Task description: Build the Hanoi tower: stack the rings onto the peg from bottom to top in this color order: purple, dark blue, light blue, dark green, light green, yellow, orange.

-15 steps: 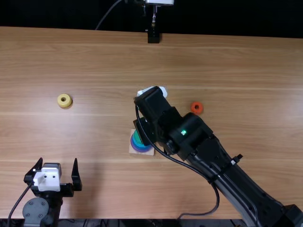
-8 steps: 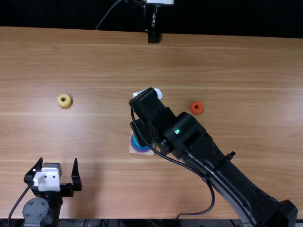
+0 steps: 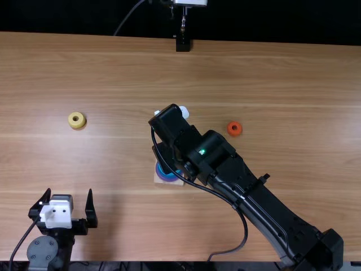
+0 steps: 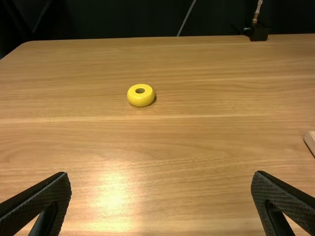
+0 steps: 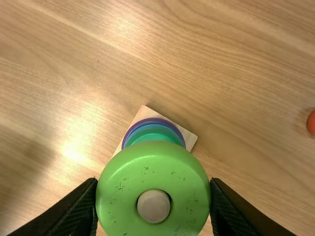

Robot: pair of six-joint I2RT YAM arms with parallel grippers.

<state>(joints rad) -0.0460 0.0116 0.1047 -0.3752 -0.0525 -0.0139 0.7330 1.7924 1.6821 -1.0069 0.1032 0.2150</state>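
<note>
Your right gripper (image 5: 153, 184) was clamped on the light green ring (image 5: 153, 169), 1 finger pressed to each side, and held it over the stack. The peg (image 5: 153, 206) showed through its hole, with a dark sliver of gap along 1 side, so the fit looked close to centred. Whether the ring was already threaded, you could not tell. Below sat the dark green ring (image 5: 154, 134), with blue and the purple ring (image 5: 153, 119) under it on the wooden base (image 5: 189, 139).

The step called for keeping the ring level, lowering it straight, and spreading the fingers only once it seated; a tilt risked jamming it. Your left gripper (image 4: 161, 173) had its fingers wide apart, with the yellow ring (image 4: 140, 98) beyond. The orange ring (image 3: 234, 129) lay on the table, leaving 2 for later.
</note>
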